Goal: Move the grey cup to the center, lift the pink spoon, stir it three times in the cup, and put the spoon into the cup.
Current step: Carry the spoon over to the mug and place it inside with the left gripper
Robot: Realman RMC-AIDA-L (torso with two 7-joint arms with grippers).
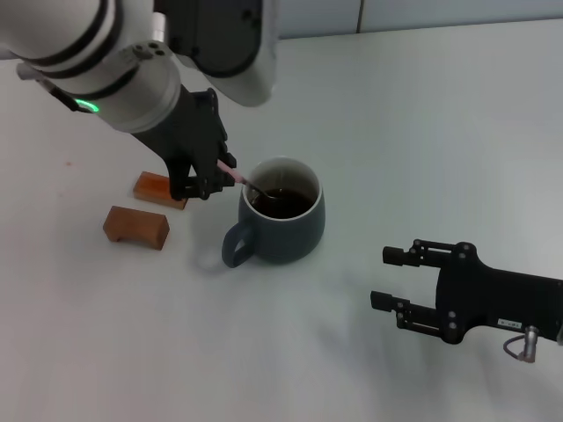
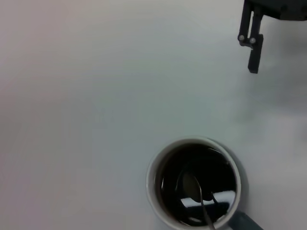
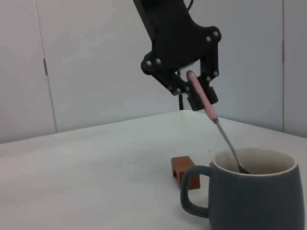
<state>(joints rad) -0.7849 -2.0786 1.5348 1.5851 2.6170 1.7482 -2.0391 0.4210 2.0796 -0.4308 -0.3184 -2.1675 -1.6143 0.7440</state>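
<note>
Lower right of the head view, the right gripper hovers above the white table, fingers spread and holding nothing. At frame centre stands the grey cup, handle toward lower left. Above-left, the left gripper pinches the pink spoon by its handle, its bowl dipped inside the cup. Two wooden blocks lie left.

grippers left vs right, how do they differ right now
The left gripper is shut on the pink spoon, tilting its bowl down into the grey cup; the right gripper is open and holds nothing. The left hangs above the cup's rim; the right sits low, off to the cup's side. Both are black.
</note>
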